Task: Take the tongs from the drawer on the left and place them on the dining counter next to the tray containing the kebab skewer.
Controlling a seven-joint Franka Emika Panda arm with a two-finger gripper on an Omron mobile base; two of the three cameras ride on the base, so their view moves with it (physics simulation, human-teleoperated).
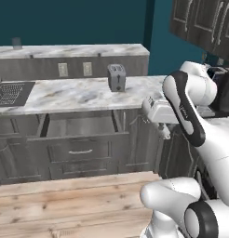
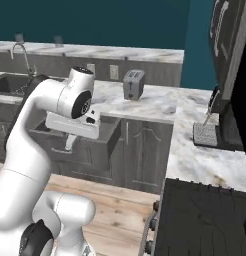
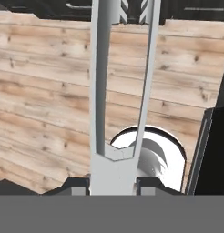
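Tongs are pinched at their joined end between the gripper's two dark fingertips, the two grey arms running straight up the hand view over pale plank floor. In the left base view the gripper hangs off the counter's right end, apart from the open drawer; the tongs there look like a thin sliver, hard to make out. A toaster stands on the counter.

I count one pair of tongs, one toaster, one open drawer, one sink and two wall plugs.
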